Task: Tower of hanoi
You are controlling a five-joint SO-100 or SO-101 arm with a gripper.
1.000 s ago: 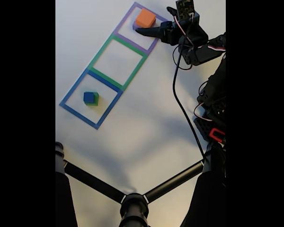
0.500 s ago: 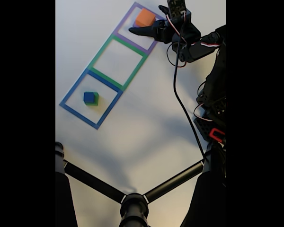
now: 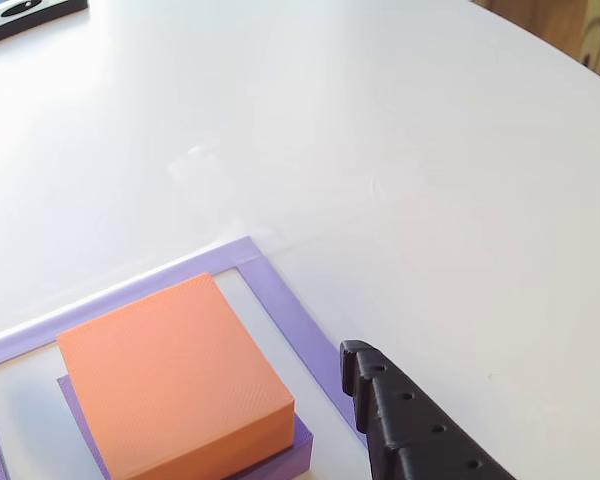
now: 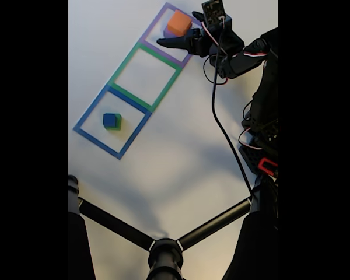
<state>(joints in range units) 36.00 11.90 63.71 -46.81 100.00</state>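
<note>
The tower of hanoi stands as two stacks. An orange block (image 4: 178, 23) lies on the wider purple block (image 4: 167, 34) inside the purple taped square at the top of the fixed view. A blue cube (image 4: 109, 119) sits on the green block (image 4: 118, 123) in the blue taped square. My gripper (image 4: 177, 28) is open around the orange block, one finger along its lower side and the other at its upper right. In the other view the orange block (image 3: 170, 375) rests on the purple block (image 3: 300, 445), and one black finger (image 3: 410, 425) hangs just right of them, apart from both.
Three taped outlines run in a diagonal row: purple (image 4: 153, 23), green (image 4: 124, 65), blue (image 4: 91, 108); the green one holds nothing. A black cable (image 4: 221, 128) trails from the arm at the right. A black stand (image 4: 163, 251) spreads across the bottom. A dark object (image 3: 20, 15) lies at the far left.
The open gripper has moved slightly left. The blocks have not moved.
</note>
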